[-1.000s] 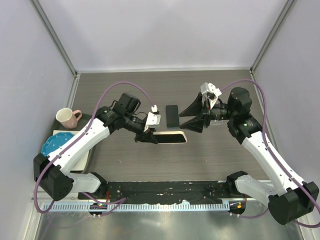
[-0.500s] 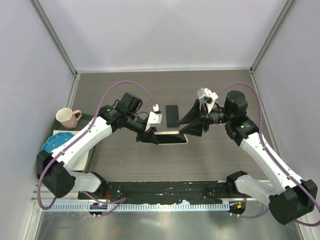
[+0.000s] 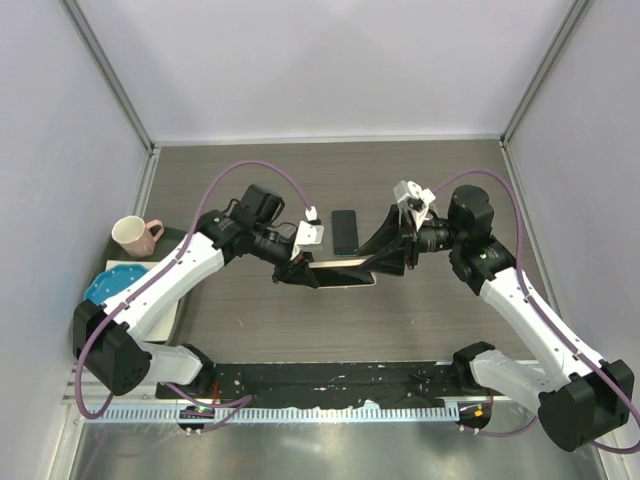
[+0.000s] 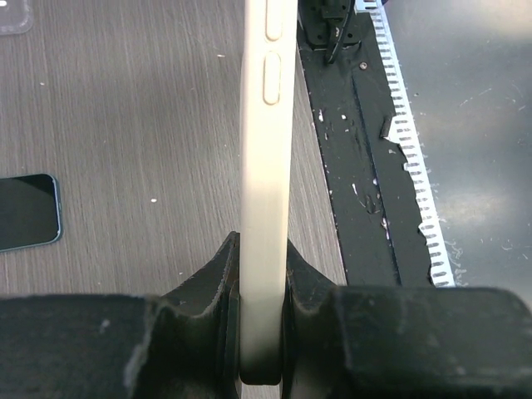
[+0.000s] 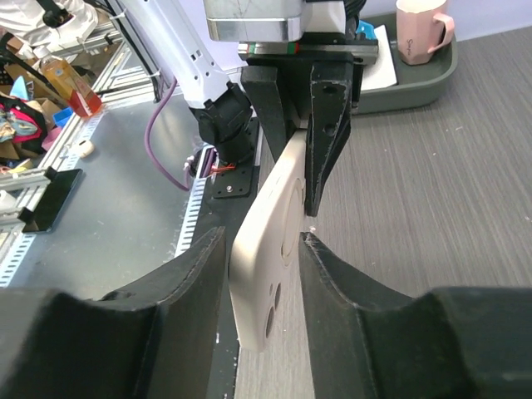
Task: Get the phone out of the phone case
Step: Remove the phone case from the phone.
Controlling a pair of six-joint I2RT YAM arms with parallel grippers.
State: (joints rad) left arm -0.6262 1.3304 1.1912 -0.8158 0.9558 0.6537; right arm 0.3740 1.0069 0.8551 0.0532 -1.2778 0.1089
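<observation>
Over dark tabletop (image 3: 430, 180), inward-reaching left gripper (image 3: 300, 270) clamps phone case (image 3: 340, 273); right gripper (image 3: 386, 260) straddles it, grip unclear.

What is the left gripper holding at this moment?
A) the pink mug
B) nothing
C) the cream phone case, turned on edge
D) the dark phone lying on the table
C: in the left wrist view the left gripper is shut on both faces of the phone case.

In the left wrist view the case (image 4: 264, 166) runs off the top edge and its near end is buried between the fingers (image 4: 208, 283), while the loose phone (image 4: 29, 212) is cut by the left edge.
</observation>
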